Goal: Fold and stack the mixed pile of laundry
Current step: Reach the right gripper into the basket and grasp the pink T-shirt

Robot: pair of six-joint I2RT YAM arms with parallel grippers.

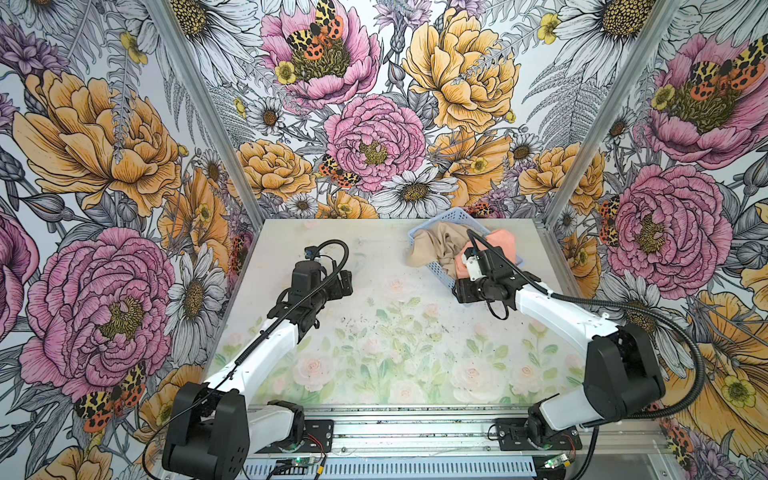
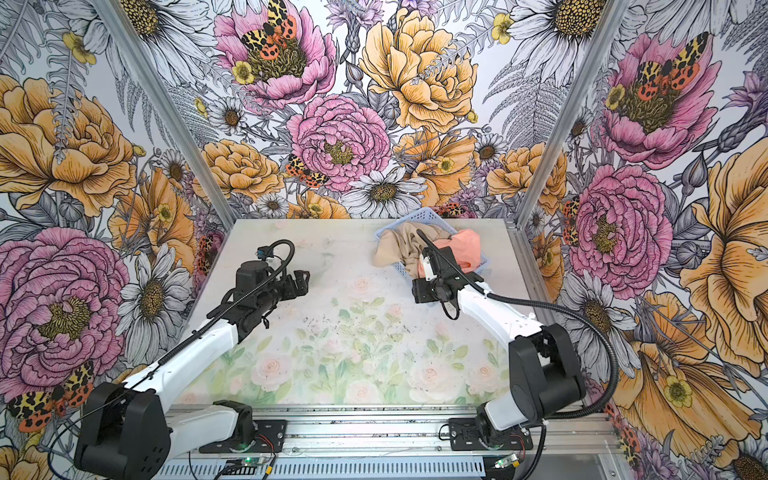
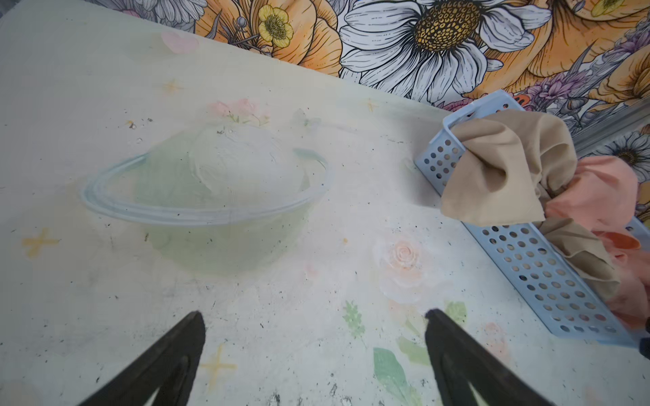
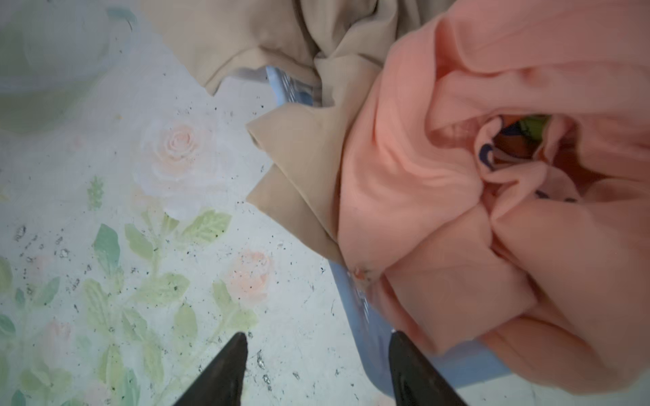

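Floral-printed surface [image 1: 374, 340] inside flower-patterned walls [image 1: 104, 166]; laundry heaped in a blue basket [image 3: 527, 267], right of centre in both top views.
Salmon T-shirt [image 4: 457, 246] and beige garment [image 4: 299, 158] spill over its rim. Right gripper [image 4: 318, 335] hangs at that rim, jaws apart, holding nothing; left gripper [image 3: 313, 316] jaws wide apart over the bare surface, left of centre.

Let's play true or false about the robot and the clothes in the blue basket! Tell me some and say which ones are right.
1. The peach T-shirt and the beige garment sit in the blue basket. True.
2. The left gripper holds the beige garment. False: it is open above the table, holding nothing.
3. The peach T-shirt lies folded flat on the table. False: it is crumpled in the basket.
4. The beige garment hangs over the basket's wall. True.
5. The right gripper is by the basket, jaws apart. True.
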